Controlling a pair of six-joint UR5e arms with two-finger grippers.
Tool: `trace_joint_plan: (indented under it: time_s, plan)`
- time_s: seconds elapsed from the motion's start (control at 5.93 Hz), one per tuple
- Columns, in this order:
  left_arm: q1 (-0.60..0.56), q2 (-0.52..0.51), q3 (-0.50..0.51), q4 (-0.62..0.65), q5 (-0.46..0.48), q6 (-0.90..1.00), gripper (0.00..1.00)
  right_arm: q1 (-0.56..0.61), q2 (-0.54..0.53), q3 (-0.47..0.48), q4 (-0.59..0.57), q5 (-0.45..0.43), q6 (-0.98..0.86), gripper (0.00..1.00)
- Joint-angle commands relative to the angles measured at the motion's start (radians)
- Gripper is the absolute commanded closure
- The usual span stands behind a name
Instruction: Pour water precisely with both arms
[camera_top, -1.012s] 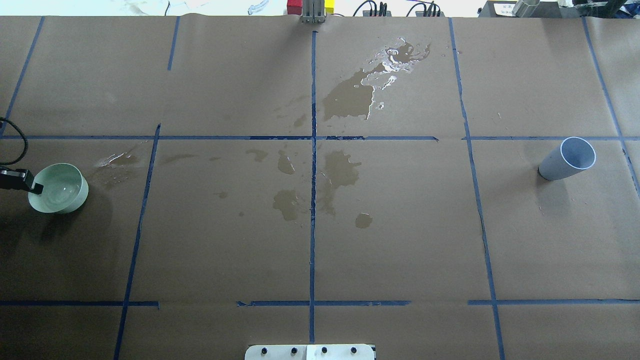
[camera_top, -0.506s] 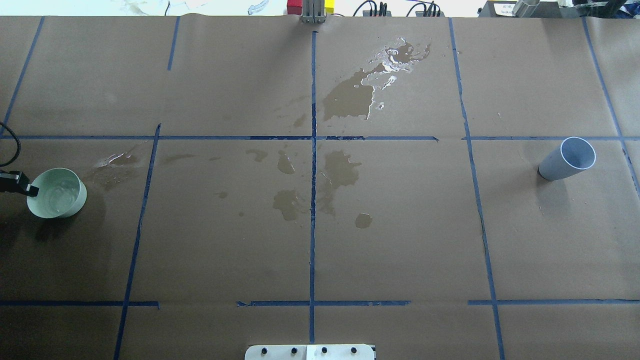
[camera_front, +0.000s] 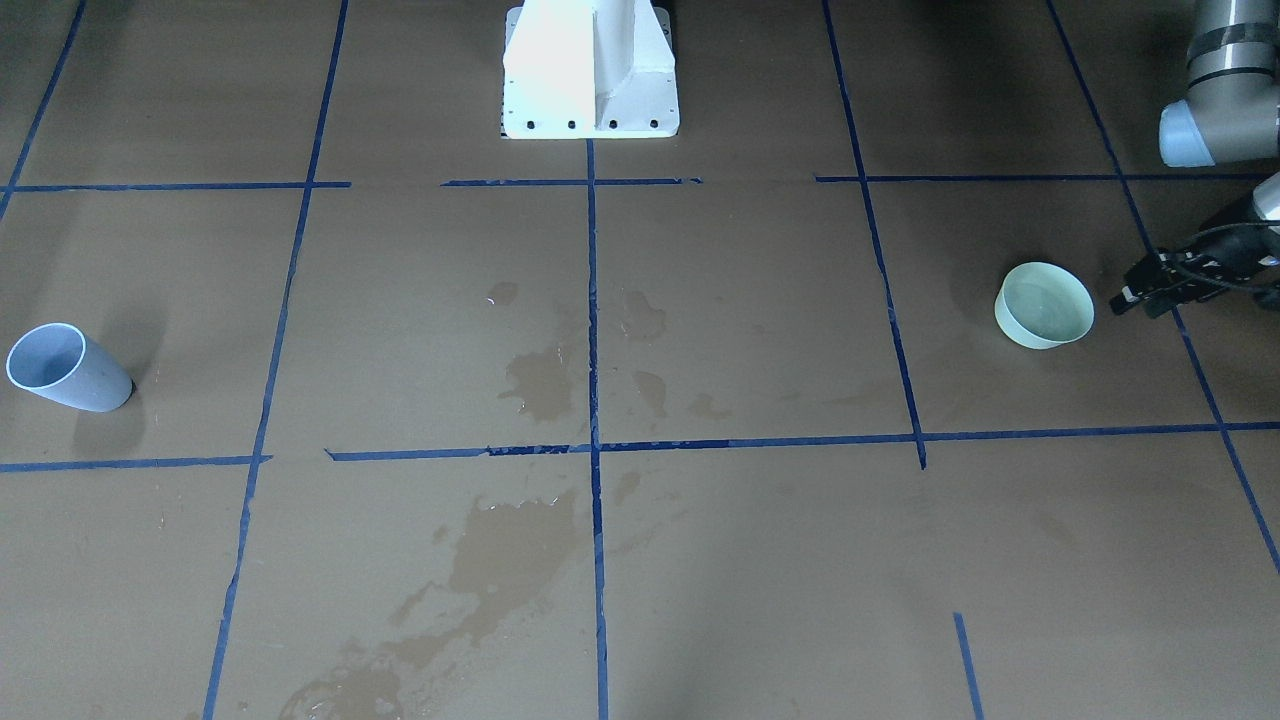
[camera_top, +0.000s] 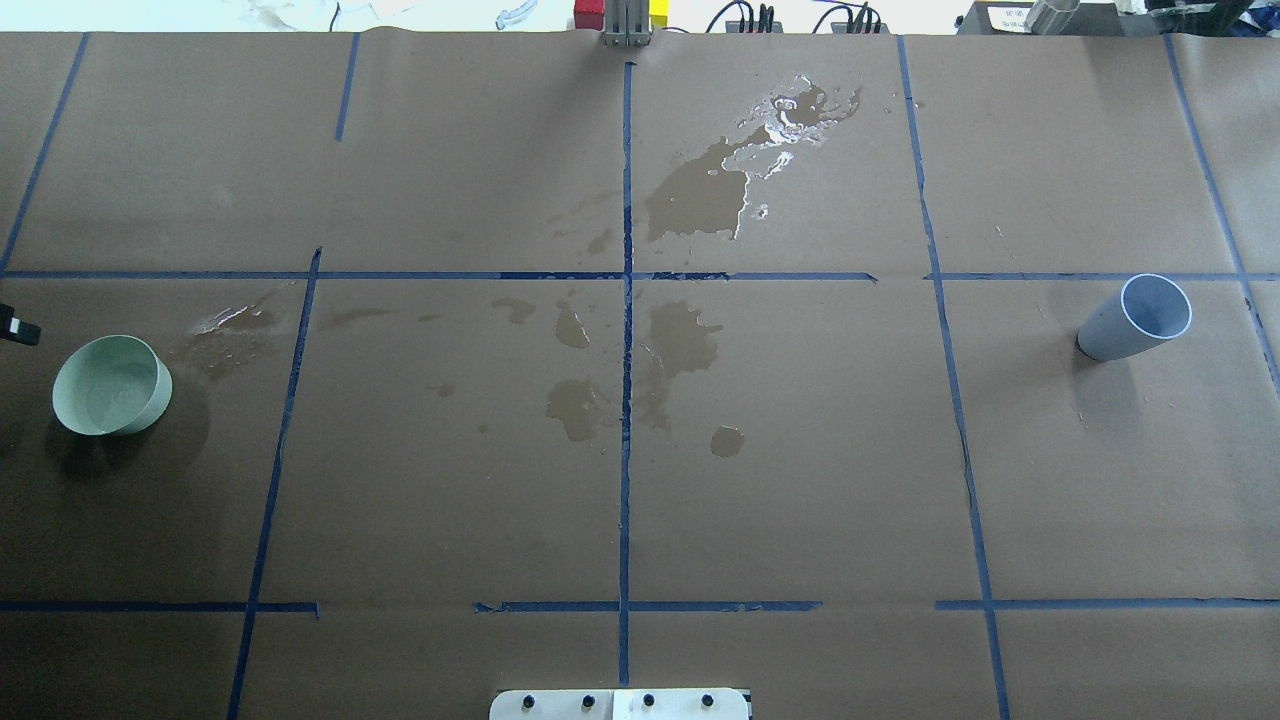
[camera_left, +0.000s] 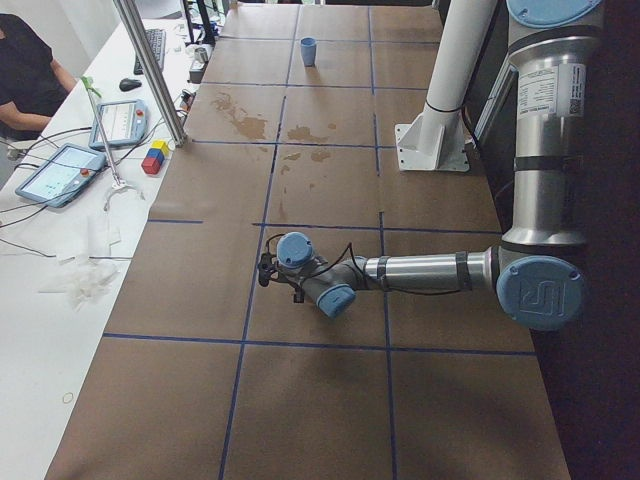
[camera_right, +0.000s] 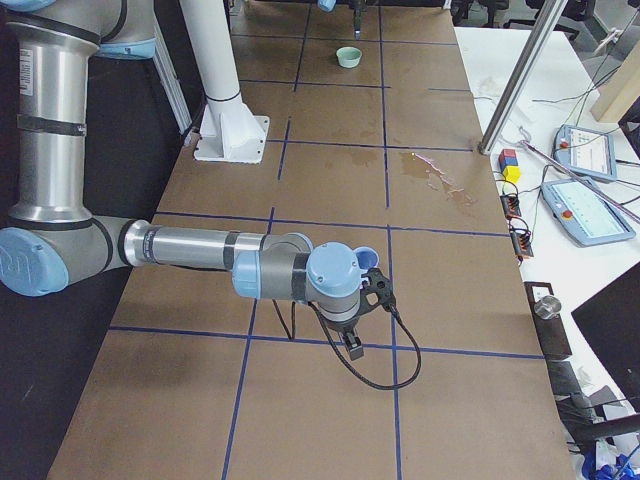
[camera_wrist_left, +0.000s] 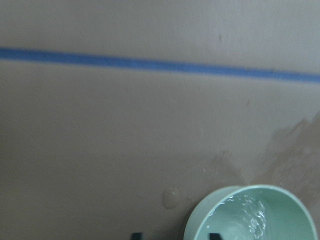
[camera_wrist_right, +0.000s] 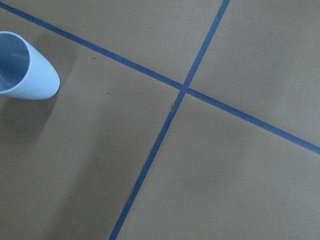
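Observation:
A pale green bowl stands upright near the table's left end and holds water, seen as glints. My left gripper hangs beside the bowl, apart from it and open; its two fingertips show at the bottom edge of the left wrist view. A light blue cup stands at the right end, also seen as the cup in the right wrist view. My right gripper shows only in the exterior right view, just short of the cup; I cannot tell if it is open.
Dark wet stains lie around the table's middle and far centre, and one lies beside the bowl. Blue tape lines grid the brown paper. The white pedestal stands at the robot's side. A person sits at a bench with tablets.
My left gripper let go of the bowl's rim and drew back toward the left edge. The bowl stayed in place, and its water rippled. The cup has not moved.

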Motion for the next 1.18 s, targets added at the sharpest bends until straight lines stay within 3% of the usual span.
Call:
trace_joint_plan:
  time_s: [0.0, 0.51, 1.01]
  plan:
    - [-0.052, -0.001, -0.008, 0.034, 0.026, 0.175, 0.00, -0.008, 0.010, 0.001, -0.010, 0.007, 0.082, 0.00]
    - [-0.192, -0.022, -0.043, 0.385, 0.117, 0.549, 0.00, -0.065, 0.012, 0.007, -0.011, 0.013, 0.243, 0.00]
    - [-0.256, -0.076, -0.228, 0.871, 0.117, 0.657, 0.00, -0.100, 0.004, 0.022, -0.008, 0.015, 0.296, 0.00]
